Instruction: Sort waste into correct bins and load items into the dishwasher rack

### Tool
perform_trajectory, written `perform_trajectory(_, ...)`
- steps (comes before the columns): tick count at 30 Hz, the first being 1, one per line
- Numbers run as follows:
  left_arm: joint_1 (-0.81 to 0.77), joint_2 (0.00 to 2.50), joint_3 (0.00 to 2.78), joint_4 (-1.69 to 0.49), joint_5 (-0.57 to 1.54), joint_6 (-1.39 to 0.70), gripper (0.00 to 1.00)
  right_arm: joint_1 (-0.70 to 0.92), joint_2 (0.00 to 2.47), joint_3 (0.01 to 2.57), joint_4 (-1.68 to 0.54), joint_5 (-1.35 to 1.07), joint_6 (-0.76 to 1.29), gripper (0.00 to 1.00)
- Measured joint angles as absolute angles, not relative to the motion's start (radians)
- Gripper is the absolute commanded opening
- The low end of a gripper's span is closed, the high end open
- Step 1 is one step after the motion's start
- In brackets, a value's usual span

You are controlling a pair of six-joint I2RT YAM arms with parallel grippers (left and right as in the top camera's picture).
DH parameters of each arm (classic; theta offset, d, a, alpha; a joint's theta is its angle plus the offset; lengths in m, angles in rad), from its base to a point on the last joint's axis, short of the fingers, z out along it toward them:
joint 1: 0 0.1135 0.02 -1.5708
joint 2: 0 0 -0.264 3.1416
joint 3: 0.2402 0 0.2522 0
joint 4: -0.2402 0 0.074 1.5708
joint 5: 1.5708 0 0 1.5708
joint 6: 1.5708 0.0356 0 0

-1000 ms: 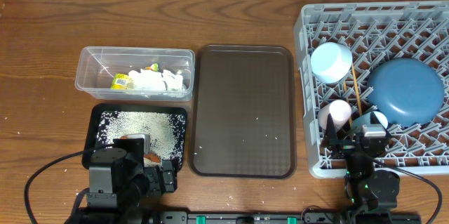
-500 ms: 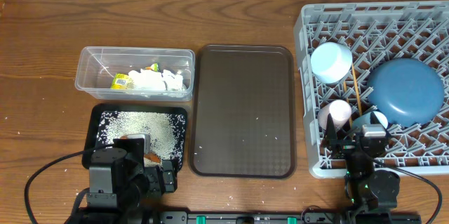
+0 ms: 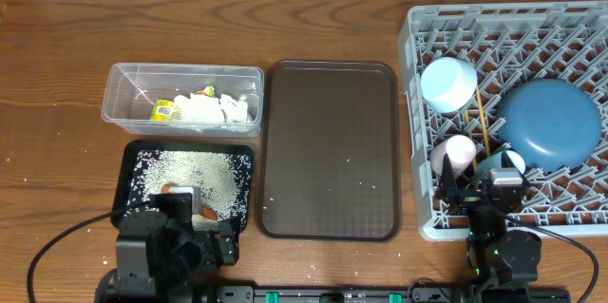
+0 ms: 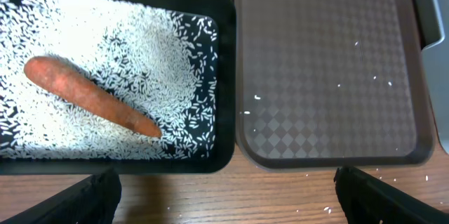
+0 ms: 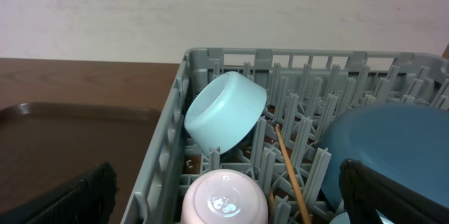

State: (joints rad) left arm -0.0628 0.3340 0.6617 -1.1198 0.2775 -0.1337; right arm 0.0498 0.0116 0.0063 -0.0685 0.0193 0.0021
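Note:
The grey dishwasher rack (image 3: pixel 570 28) on the right holds a dark blue plate (image 3: pixel 549 123), a light blue cup (image 3: pixel 448 84), an upturned white cup (image 3: pixel 454 154), chopsticks (image 3: pixel 484 118) and a partly hidden white bowl (image 3: pixel 513 160). My right gripper (image 3: pixel 478 189) hovers open over its near edge, with the white cup (image 5: pixel 224 199) below the fingers. A clear tub (image 3: pixel 123 80) holds the wrapper (image 3: pixel 163 110) and tissue (image 3: pixel 214 108). The black tray (image 3: pixel 128 165) holds rice (image 4: pixel 154 48) and the carrot (image 4: pixel 91 101). My left gripper (image 4: pixel 224 196) is open and empty over the table, just in front of that tray.
A large brown serving tray (image 3: pixel 331 149) lies between the bins and the rack, with a few stray rice grains on it. More grains dot the wood near its front edge. Both arm bases sit at the near table edge.
My left arm has drawn back toward the near edge, uncovering more of the black tray and carrot. The right arm has not moved.

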Motion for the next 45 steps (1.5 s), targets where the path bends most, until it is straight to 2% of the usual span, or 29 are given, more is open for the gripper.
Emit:
perform_trajectory(11, -0.072, 0.228, 0.625, -1.091, 0.278, -0.134, 1.0, 0.05, 0.012, 0.006, -0.068, 0.019, 0.002, 0.99)
perform_trajectory(30, -0.081, 0.012, 0.202, -0.213, 0.389, -0.152, 1.0, 0.05, 0.012, 0.006, -0.069, 0.019, 0.002, 0.99)
perform_trajectory(37, -0.081, 0.01, 0.058, -0.014, 0.413, -0.157, 1.0, 0.05, 0.012, 0.006, -0.069, 0.019, 0.002, 0.99)
perform_trajectory(45, -0.081, 0.011, 0.023, -0.006, 0.384, -0.155, 1.0, 0.05, 0.011, 0.006, -0.069, 0.019, 0.002, 0.99)
